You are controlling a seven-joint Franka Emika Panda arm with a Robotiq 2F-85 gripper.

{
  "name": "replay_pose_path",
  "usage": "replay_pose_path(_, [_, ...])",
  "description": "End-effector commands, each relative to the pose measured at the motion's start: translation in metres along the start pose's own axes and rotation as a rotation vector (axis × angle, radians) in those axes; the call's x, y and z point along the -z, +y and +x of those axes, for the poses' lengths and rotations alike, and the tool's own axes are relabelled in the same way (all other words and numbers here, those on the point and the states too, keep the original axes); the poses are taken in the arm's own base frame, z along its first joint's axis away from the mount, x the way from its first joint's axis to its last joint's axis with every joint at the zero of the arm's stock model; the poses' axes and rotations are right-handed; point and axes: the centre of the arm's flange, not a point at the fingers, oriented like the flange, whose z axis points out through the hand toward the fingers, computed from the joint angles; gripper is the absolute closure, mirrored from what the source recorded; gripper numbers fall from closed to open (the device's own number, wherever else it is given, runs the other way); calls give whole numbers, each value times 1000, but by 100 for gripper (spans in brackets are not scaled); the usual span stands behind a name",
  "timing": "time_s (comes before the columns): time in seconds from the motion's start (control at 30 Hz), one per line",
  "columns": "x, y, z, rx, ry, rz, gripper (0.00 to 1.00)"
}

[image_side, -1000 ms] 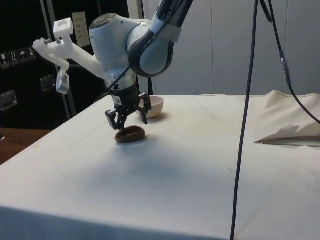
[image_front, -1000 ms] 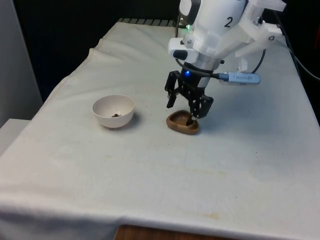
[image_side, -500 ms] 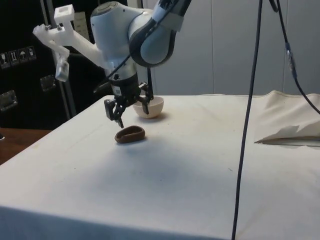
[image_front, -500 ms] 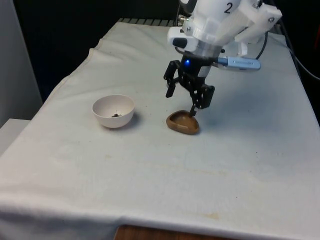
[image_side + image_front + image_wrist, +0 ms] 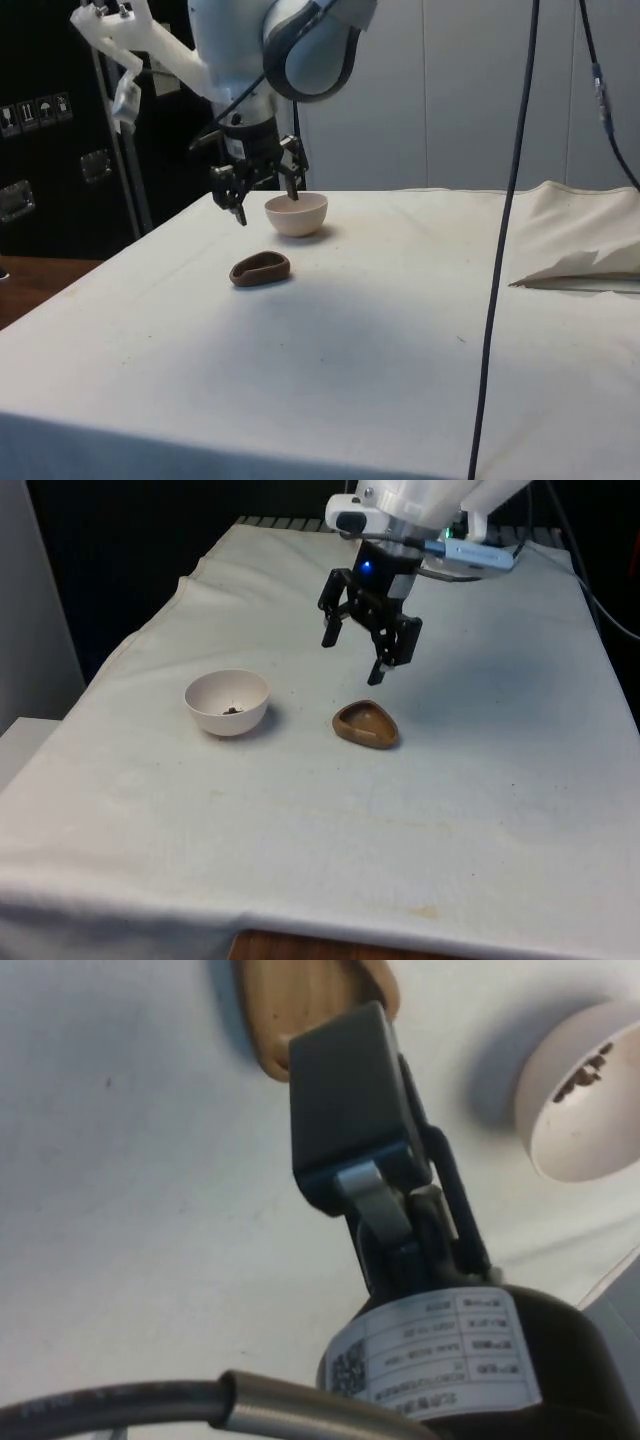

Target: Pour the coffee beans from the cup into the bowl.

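Observation:
A brown wooden cup lies on the white cloth, apart from the gripper, and looks empty. To the front view's left of it stands a white bowl with a few dark coffee beans at its bottom. My gripper hangs open well above the cup, with nothing between its fingers. In the side view the gripper is raised above the cup, with the bowl just behind. The wrist view has one finger in front of the cup and the bowl with beans off to one side.
A black cable hangs down in the side view, close to that camera. A crumpled fold of cloth lies at the side view's right. The table's front edge runs below the cup and bowl.
The gripper has risen from the cup, where one finger was inside the rim, and moved almost straight up. The cup stays on the cloth; the bowl has not moved.

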Motion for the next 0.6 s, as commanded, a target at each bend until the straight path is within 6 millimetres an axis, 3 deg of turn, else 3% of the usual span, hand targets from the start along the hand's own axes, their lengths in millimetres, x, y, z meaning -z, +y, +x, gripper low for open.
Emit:
replay_pose_path(0.0, [3, 3, 0, 3, -5, 12, 0])
replay_pose_path(0.37, [16, 24, 13, 10, 24, -2, 0])
replay_pose_path(0.57, [29, 47, 18, 33, 50, 13, 0])
